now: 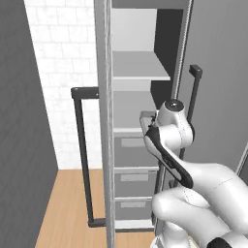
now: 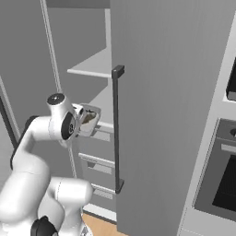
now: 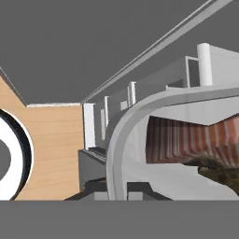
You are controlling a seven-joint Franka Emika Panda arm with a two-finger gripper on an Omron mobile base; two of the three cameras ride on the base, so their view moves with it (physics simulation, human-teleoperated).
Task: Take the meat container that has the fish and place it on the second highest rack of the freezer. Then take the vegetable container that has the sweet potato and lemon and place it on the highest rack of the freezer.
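The meat container (image 2: pixel 89 120), a white tray with the fish (image 3: pixel 219 172) lying inside, is held at the open front of the freezer (image 1: pixel 138 121), just at the edge of the second highest rack (image 1: pixel 131 110) and only partly over it. In the hand view the tray's curved rim sits right between the finger tips, with a red-striped slab of meat (image 3: pixel 186 140) behind the fish. The tool (image 3: pixel 116 189) is clamped tight on that rim, so the first step of the task is in hand: the container is carried and has reached the freezer but is not yet set down.

Judging from this, the next move calls for pushing the tray further in over the second highest rack, keeping it level and below the highest rack (image 1: pixel 139 66), lowering it until it rests flat, then releasing. The tray's far edge could catch on the shelf lip if it comes in too low.

Counted from the freezer: two open white shelves inside it, three grey drawers (image 1: pixel 133 150) directly below the lower shelf, one dark door handle (image 2: pixel 117 129) on the door to its right in the right base view and one dark handle (image 1: pixel 82 155) on the door swung open to its left. One container, one fish, one arm. An oven (image 2: pixel 221 179) stands well to the right of the freezer
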